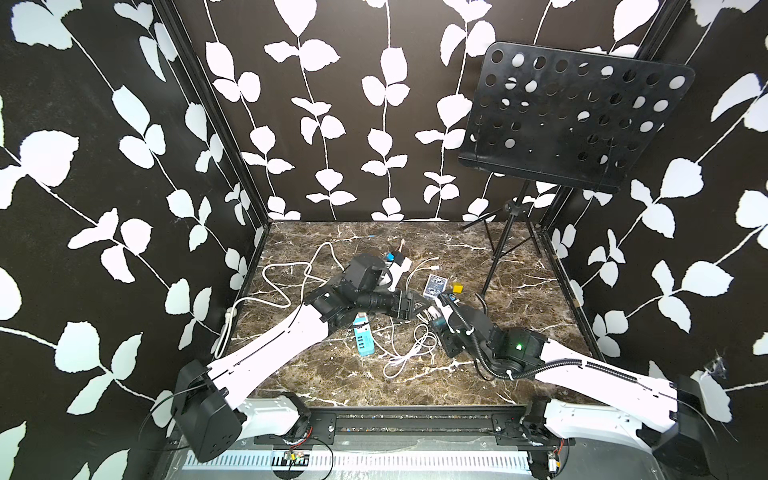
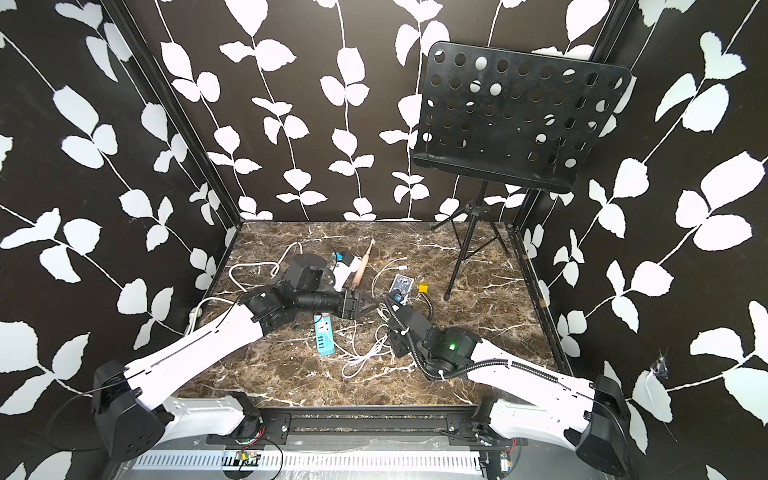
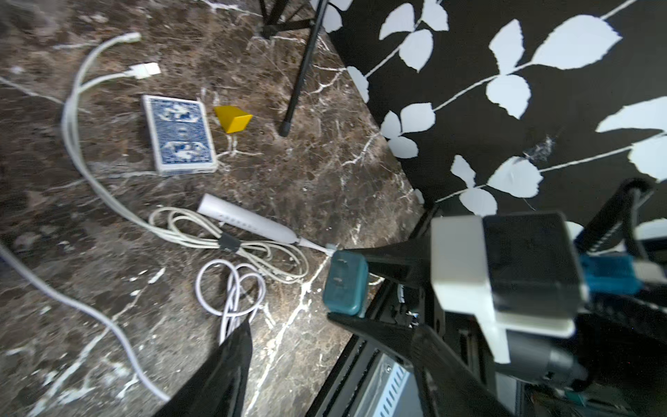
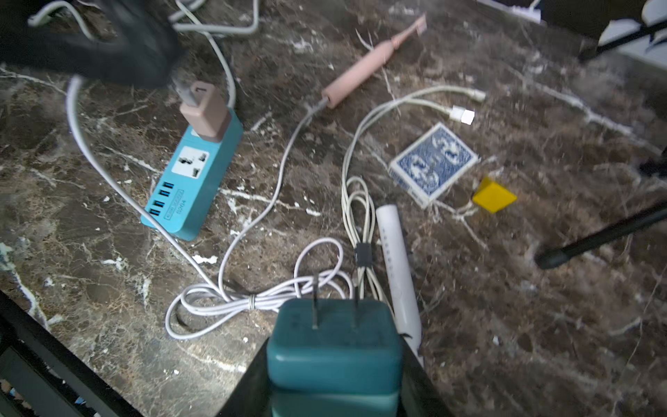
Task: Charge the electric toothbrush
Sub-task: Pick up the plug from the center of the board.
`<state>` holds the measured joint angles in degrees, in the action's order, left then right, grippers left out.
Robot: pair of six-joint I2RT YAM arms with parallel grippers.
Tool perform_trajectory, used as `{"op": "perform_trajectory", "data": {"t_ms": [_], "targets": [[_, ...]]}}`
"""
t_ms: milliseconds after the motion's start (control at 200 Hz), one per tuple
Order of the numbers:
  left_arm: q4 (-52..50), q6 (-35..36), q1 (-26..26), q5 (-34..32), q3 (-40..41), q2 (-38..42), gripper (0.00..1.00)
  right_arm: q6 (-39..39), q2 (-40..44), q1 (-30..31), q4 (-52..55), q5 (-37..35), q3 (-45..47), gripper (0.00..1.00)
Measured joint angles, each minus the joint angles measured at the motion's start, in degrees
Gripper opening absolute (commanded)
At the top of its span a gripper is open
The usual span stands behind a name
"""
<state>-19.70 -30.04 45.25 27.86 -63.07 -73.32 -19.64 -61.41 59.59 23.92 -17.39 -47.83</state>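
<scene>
Near the power strip [image 4: 191,173], my right pincer [image 4: 334,375] pinches the teal plug [image 4: 334,343], half closed; my left pincer [image 2: 369,306] gapes empty. My left wrist view misses the strip.

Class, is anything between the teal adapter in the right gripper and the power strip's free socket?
Nothing visible covers the free socket. A pink adapter is plugged in beside it; a coiled white cable lies on the table between the teal adapter and power strip.
</scene>
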Motion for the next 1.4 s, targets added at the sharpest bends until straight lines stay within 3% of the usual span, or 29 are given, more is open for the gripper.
{"op": "perform_trajectory", "data": {"t_ms": [230, 475, 865, 1080, 1240, 1400], "targets": [[1.36, -0.04, 0.76, 5.64, -0.11, -4.52, 0.67, 8.85, -0.94, -0.02, -8.85, 0.92, 0.24, 0.32], [3.87, -0.37, -0.20, 8.33, -0.11, -6.40, 0.58, 11.21, -1.70, -0.04, -12.11, 1.62, 0.31, 0.32], [4.22, 2.03, -0.44, 9.09, -0.09, -7.85, 0.26, 13.86, -1.99, 0.15, -13.05, 1.77, 0.31, 0.37], [3.65, 3.10, -0.37, 8.94, -0.39, -7.85, 0.08, 13.86, -2.21, 0.07, -13.20, 1.90, 0.26, 0.56], [5.86, -0.70, -1.51, 8.90, -0.33, -7.39, 0.06, 13.29, -0.68, -1.38, -13.29, 3.45, 0.22, 0.70], [11.74, -6.80, -6.10, 6.40, 0.35, -4.68, 0.06, 9.09, 5.07, -5.95, -12.52, 12.68, 0.20, 0.76]]}}
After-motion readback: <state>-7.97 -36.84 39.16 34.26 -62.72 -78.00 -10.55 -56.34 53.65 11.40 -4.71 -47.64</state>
